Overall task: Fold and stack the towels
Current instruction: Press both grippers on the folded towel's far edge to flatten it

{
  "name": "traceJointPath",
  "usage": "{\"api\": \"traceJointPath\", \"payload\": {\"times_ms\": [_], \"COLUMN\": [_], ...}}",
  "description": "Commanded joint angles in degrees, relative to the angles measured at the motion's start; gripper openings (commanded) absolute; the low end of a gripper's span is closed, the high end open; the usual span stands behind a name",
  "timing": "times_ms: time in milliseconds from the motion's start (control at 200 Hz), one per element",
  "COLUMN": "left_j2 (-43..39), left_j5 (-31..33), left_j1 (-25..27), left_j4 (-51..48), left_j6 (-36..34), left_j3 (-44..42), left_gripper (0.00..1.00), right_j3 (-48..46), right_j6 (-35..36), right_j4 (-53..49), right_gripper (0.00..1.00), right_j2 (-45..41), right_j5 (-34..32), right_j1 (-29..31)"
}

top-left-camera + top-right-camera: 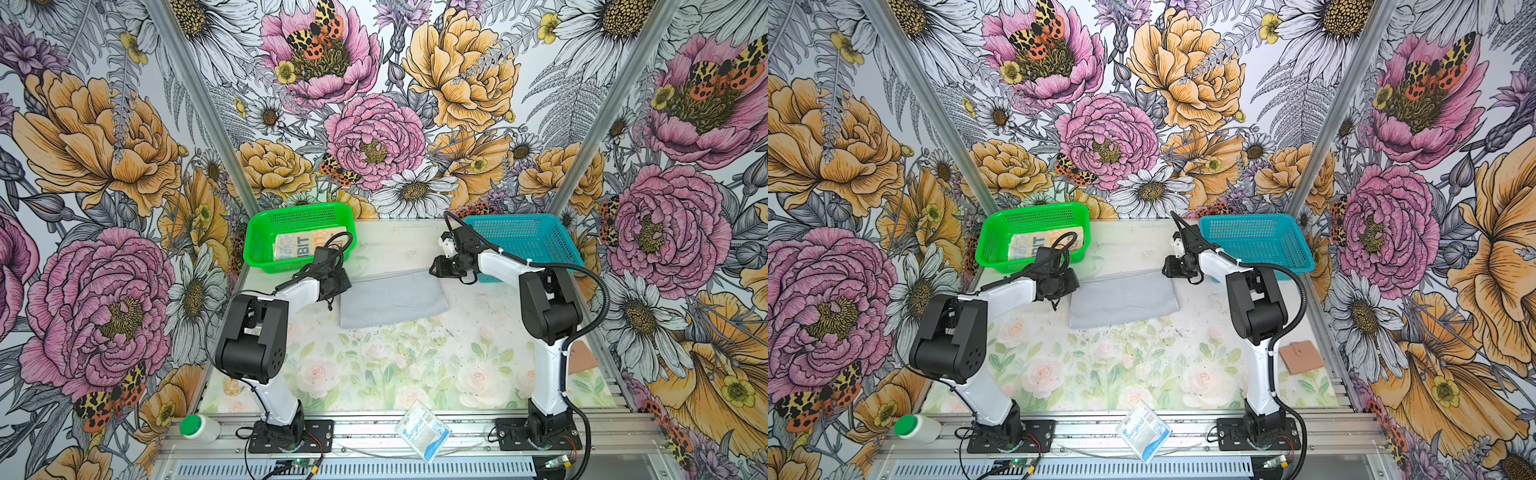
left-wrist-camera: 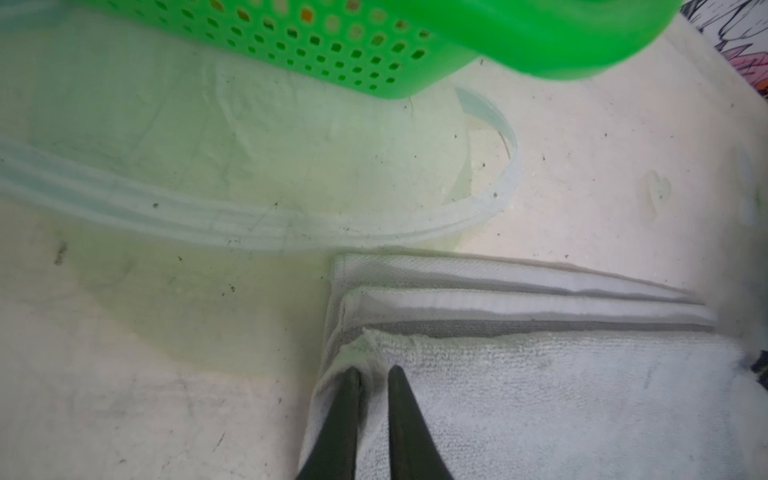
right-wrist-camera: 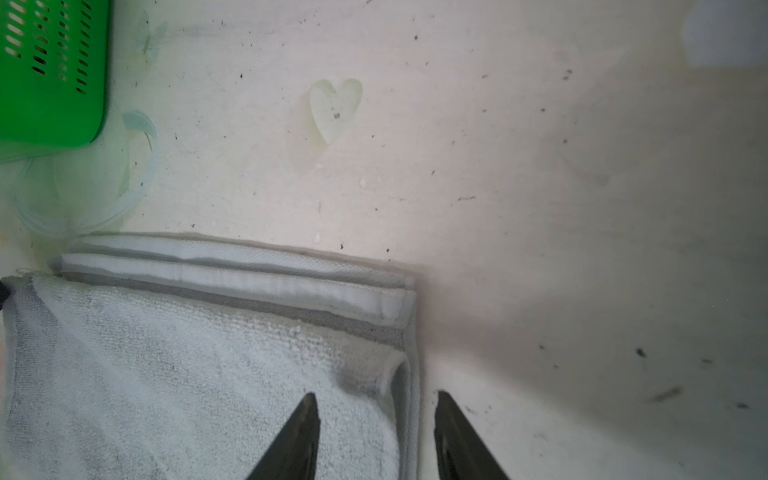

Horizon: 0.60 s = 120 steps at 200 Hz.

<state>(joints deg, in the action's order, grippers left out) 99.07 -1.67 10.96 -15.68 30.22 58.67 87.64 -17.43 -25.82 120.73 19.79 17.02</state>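
The light grey terry towel [image 1: 392,301] lies folded in the middle of the table [image 1: 374,361], its looped pile and flat woven hems clear in the wrist views. The left gripper [image 2: 374,372] is open at its puckered corner. The right gripper [image 3: 376,397] stands apart, straddling the opposite folded edge. The RABBIT-lettered towel [image 1: 293,246] sits in the perforated green plastic basket [image 1: 257,245], its lettering partly hidden behind the left arm [image 1: 295,289].

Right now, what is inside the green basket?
A folded pale towel with blue and orange "BIT" lettering lies in the green basket. The left arm and its cable cover part of it; anything beneath the towel is hidden.
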Motion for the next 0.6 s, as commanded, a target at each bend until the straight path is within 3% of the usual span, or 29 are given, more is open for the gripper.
{"api": "traceJointPath", "payload": {"times_ms": [0, 155, 340, 595], "left_j2": [0.4, -1.0, -3.9, -9.1], "left_j5": [0.0, -0.2, -0.6, 0.1], "left_j1": [-0.2, -0.1, 0.3, 1.0], "left_j4": [1.4, 1.4, 1.3, -0.1], "left_j6": [-0.8, -1.0, -1.0, -1.7], "left_j3": [1.2, 0.4, -0.6, -1.6], "left_gripper": [0.02, 0.0, 0.0, 0.0], "right_j3": [2.6, 3.4, 3.3, 1.6], "right_j6": [1.0, 1.0, 1.0, 1.3], "right_j4": [1.2, 1.2, 1.2, 1.3], "right_gripper": [0.47, 0.41, 0.0, 0.0], "right_j2": [1.7, 2.7, 2.4, -0.3], "right_j5": [1.1, 1.8, 2.4, 2.3], "right_j1": [-0.1, -0.1, -0.1, -0.1]}}
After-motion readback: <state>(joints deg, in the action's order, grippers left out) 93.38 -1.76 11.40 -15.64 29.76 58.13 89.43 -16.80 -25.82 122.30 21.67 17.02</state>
